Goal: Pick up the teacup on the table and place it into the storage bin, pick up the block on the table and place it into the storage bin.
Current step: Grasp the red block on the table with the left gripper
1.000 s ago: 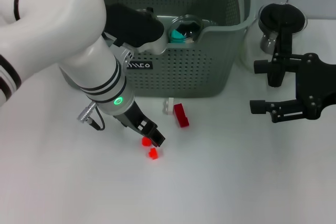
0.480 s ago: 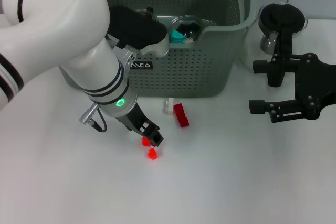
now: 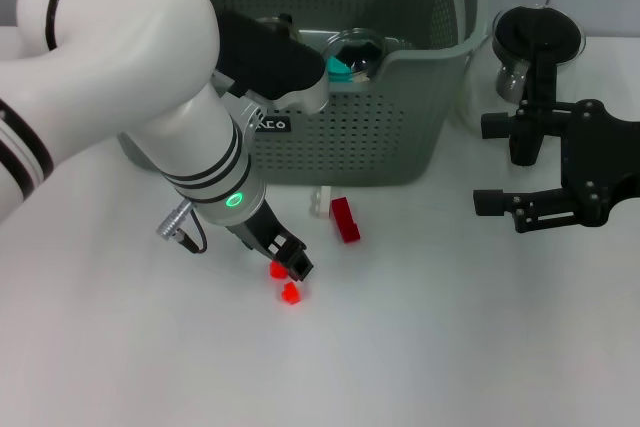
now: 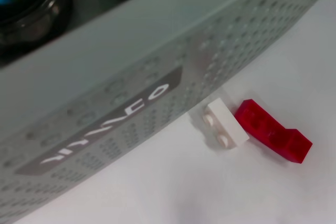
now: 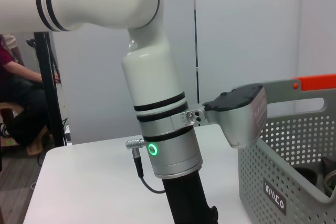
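Left gripper (image 3: pixel 291 267) hangs low over the table (image 3: pixel 420 347), fingertips down; you cannot tell whether it is open or closed. The red block (image 3: pixel 345 219) lies just beyond it and to its right, between it and the bin (image 3: pixel 400 137), near the bin's front wall, with a small white block (image 3: pixel 320 201) touching its left side. Its long axis runs roughly toward the bin, slightly slanted. Your right gripper (image 3: pixel 500 182) waits open, well off to the right, so the left arm is the nearer one. A cup (image 3: pixel 352 55) already sits inside the bin.
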### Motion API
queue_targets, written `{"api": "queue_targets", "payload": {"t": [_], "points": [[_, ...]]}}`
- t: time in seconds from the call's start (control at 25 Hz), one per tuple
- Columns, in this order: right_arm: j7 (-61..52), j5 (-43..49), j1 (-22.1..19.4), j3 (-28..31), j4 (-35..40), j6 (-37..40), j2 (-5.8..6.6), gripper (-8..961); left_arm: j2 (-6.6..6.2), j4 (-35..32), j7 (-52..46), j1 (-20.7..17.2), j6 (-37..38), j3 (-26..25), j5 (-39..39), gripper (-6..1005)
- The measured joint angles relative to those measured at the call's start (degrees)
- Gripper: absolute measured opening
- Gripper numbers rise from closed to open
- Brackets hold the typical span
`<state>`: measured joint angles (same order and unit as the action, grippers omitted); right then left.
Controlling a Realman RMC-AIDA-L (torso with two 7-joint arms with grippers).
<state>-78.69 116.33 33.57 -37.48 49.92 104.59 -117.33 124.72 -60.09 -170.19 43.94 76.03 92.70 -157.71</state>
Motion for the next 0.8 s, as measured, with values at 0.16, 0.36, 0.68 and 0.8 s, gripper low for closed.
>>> {"api": "queue_targets", "payload": {"t": [0.16,0.36,0.68,0.8], "points": [[0.21,-0.07,0.01,0.01,0.0,0.08,0.0,928,0.0,0.12,-0.31,0.16,-0.11,0.73,0.11,685],[0.41,-0.11,-0.03,0.07,0.0,0.09,0.0,928,0.0,0.15,-0.4,0.21,-0.11,1.39,0.11,677],[0.63,-0.15,-0.16,0.27,0.0,0.72,0.0,927,0.09,0.15,-0.4,0.19,-0.1,1.46,0.17,608],[0.64,-0.15,-0.08,0.29,0.0,0.81,-0.01,927,0.09,0.15,-0.4,0.18,-0.09,1.49,0.3,548]]}}
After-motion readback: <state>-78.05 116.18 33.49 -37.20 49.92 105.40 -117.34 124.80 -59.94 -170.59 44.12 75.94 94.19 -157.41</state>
